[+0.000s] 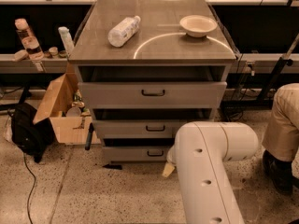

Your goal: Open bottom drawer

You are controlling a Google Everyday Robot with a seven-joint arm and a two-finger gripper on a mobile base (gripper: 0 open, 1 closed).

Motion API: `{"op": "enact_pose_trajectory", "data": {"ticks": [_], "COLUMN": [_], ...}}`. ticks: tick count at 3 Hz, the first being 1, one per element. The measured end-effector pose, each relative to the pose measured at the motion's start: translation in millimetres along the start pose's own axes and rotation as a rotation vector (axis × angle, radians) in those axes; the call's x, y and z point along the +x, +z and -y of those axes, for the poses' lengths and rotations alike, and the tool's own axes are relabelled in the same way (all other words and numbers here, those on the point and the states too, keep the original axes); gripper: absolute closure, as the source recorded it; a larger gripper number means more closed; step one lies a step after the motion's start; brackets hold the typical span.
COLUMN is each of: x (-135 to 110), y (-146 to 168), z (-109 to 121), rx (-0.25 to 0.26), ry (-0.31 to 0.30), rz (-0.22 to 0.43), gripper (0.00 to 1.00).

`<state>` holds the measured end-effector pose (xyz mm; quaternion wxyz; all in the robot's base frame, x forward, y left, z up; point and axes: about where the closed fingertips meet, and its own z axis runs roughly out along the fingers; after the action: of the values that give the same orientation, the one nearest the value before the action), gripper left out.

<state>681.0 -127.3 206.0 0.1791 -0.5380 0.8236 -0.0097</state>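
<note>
The grey cabinet (154, 55) has three drawers, each with a small black bar handle. The bottom drawer (135, 154) is the lowest and shortest, just above the floor, with its handle (155, 153) near the middle. A dark gap shows above its front. My white arm (208, 171) fills the lower right foreground and covers the drawer's right end. My gripper (168, 170) is mostly hidden behind the arm. Only a small tan part of it shows, low beside the drawer front and just right of the handle.
A lying plastic bottle (124, 30) and a shallow bowl (198, 25) rest on the cabinet top. An open cardboard box (63, 111) and a black bag (28, 132) sit on the floor at left. A person's leg (286, 125) is at right. Shelves run behind.
</note>
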Motion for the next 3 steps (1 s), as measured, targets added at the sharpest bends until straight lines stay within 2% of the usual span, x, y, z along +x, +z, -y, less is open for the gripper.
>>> {"op": "enact_pose_trajectory", "data": {"ticks": [2,3], "x": [-16.8,-16.1], "y": [13.2,24.5], "z": [22.6,22.4], "rx": [-0.003,-0.036], "ry": [-0.013,-0.016], "rz": [0.001,-0.017], "gripper": [0.0,0.0]}}
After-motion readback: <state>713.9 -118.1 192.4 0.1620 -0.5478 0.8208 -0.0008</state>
